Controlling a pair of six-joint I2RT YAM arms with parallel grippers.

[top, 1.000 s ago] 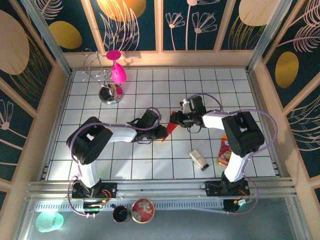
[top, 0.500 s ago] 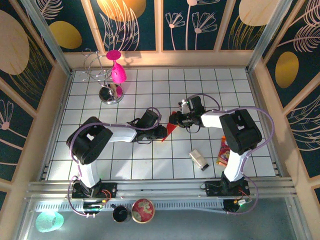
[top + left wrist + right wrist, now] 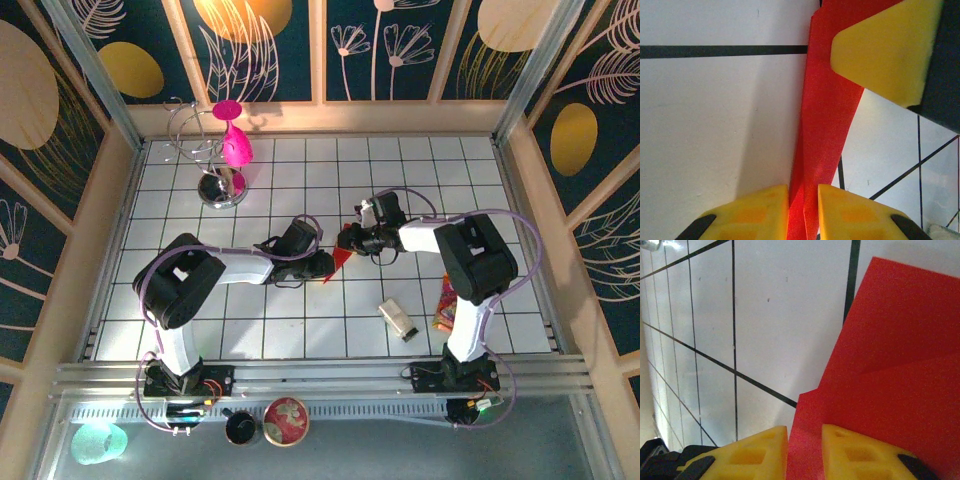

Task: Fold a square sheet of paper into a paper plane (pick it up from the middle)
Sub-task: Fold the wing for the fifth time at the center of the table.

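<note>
The folded red paper (image 3: 337, 261) sat near the middle of the white tiled desk (image 3: 300, 330), lying between the two arms. In the top view it showed as a narrow red wedge, its point aimed toward the near left.

The left hand (image 3: 322, 266) was partly open at the paper from the left. In the left wrist view, its two yellow fingertips (image 3: 759, 207) stood apart on either side of a thin upright strip of the red paper (image 3: 832, 110), which ran away from the camera and widened toward the far end. One yellow pad of the other hand (image 3: 885, 47) pressed against that far end.

The right hand (image 3: 350, 241) was partly open at the paper from the right. In the right wrist view, the red paper (image 3: 900, 365) passed between its yellow fingertips (image 3: 855, 452) and spread out beyond them in two overlapping layers, with a crease line running across.

A multicoloured snack packet (image 3: 447, 303) lay at the right edge of the desk, its print too small to read. A small grey-and-tan block (image 3: 398, 318) lay just left of it, with no legible label. A magenta goblet (image 3: 235, 142) hung on a wire stand (image 3: 222, 188) at the far left.
</note>
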